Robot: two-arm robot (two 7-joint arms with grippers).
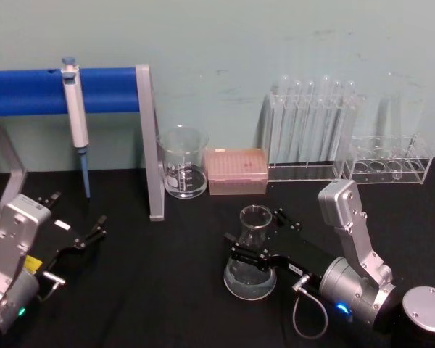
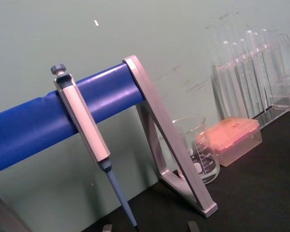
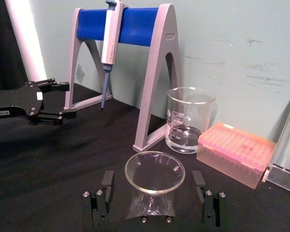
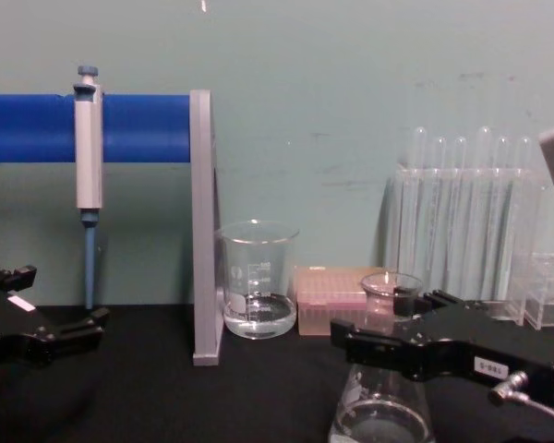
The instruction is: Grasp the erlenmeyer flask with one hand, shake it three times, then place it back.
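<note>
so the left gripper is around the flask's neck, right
Not quite: the right gripper is around the flask's neck, jaws open on either side. The head view shows it. The left gripper sits apart, well off to the left.

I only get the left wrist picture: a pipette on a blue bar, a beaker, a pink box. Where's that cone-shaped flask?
Observer: The erlenmeyer flask stands on the black table, nearer the robot than the pink box.
Operator: Is anything holding it?
Observer: The right gripper has its open jaws either side of the neck.
Operator: And the left one?
Observer: The left gripper is open and empty, near the pipette stand.
</note>
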